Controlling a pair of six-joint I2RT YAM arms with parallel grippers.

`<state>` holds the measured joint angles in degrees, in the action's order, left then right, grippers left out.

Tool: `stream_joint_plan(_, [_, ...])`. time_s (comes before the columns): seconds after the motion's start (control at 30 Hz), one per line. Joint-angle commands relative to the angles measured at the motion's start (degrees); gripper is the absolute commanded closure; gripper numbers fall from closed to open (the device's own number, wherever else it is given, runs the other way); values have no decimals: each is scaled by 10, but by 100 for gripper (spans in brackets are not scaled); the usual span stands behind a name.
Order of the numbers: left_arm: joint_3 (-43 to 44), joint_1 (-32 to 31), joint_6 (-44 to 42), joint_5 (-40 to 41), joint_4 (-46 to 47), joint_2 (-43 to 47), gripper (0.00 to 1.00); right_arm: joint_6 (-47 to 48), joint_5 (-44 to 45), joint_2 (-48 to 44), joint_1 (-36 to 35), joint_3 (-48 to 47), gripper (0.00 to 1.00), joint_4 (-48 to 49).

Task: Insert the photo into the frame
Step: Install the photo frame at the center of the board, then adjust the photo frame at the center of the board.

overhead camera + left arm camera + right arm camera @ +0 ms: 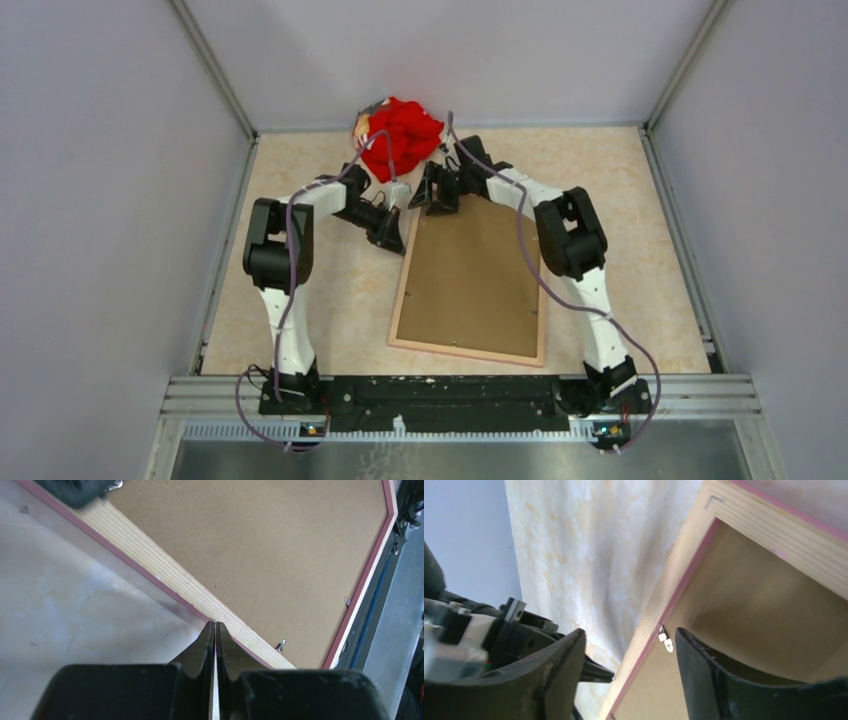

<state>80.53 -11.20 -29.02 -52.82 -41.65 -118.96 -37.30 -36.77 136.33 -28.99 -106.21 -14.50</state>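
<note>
The frame (pixel 468 285) lies back-up and slightly skewed on the mottled cream table (pixel 330 290). Note its flat brown hardboard backing (pixel 260 555), its light-wood rail (pixel 165 575) with straight grain lines and a thin pink lip, and its small bent metal tabs (pixel 665 641). Your left gripper (pixel 216 627) has its fingers pressed together, with the tips at the rail's outer edge. Your right gripper (pixel 630 632) is spread, and the rail shows between its curved black fingers. A crumpled red cloth bundle (pixel 402 135) sits just beyond the frame's far end.
</note>
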Motion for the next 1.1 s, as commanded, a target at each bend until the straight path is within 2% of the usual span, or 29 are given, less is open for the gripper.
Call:
stream_joint_plan(0.0, [-4,-6,-37,13,-35,54,91,-5,78,-135,36,33,28,-3])
stream_joint_plan(0.17, [-37,-7,-86,56,-55,85,89,-16,284,-304,97,218,7,-37])
stream_joint_plan(0.3, [-94,-18,-114,117,-46,119,88,-11,393,-416,144,359,5,-55])
stream_joint_plan(0.43, [-160,-49,-122,183,-18,163,88,-33,394,-498,212,503,5,-12])
stream_joint_plan(0.53, [-195,-77,-126,210,-3,187,88,-43,373,-511,239,565,4,23])
stream_joint_plan(0.73, [-231,-152,-116,252,15,215,88,-63,283,-433,238,576,4,87])
stream_joint_plan(0.8, [-241,-177,-115,259,17,224,88,-61,290,-420,225,562,4,98])
stream_joint_plan(0.87, [-246,-198,-111,260,18,226,88,-54,304,-401,200,530,4,92])
stream_joint_plan(1.07, [-226,-256,-91,243,17,187,88,-43,273,-298,134,386,4,46])
